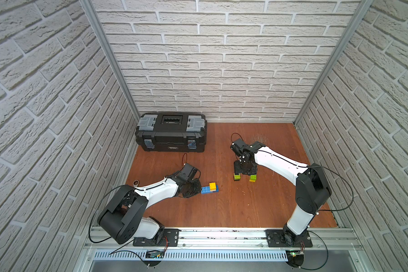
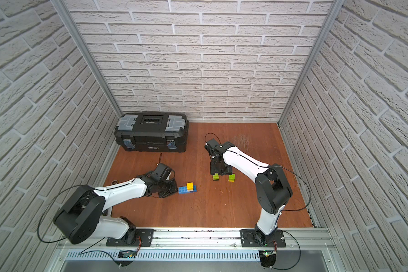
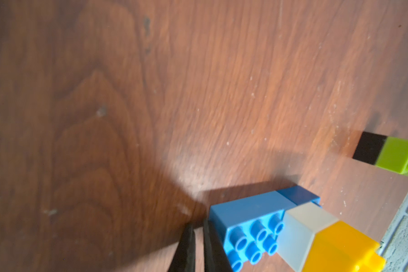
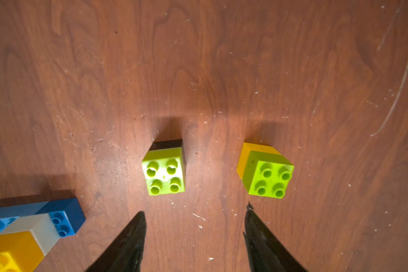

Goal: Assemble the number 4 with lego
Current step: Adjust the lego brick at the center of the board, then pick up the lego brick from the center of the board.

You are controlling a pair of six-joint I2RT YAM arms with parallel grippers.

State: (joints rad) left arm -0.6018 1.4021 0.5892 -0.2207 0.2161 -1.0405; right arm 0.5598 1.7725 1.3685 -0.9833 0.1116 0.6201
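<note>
A lab test cell — faux-brick panels [image 1: 222, 58], aluminium framing [image 1: 107, 54], arms [image 1: 160, 188] bolted to a rail [image 1: 222, 235].

Lit brightly from above; soft shadows behind lime green bricks [image 4: 164, 173]; barrel bowing of brick walls [image 1: 33, 94] in both top views; wrist-view foregrounds blurred.

A bare gap lies between the green-on-black stack [image 4: 164, 169] and green-on-yellow stack [image 4: 266, 172]; the toolbox [image 1: 171, 133] blocks the far-left corner.

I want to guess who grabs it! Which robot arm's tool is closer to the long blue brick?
Left. The left tool is shut, right at the end of the long blue brick. The right tool is open, farther off, by the green bricks.
</note>
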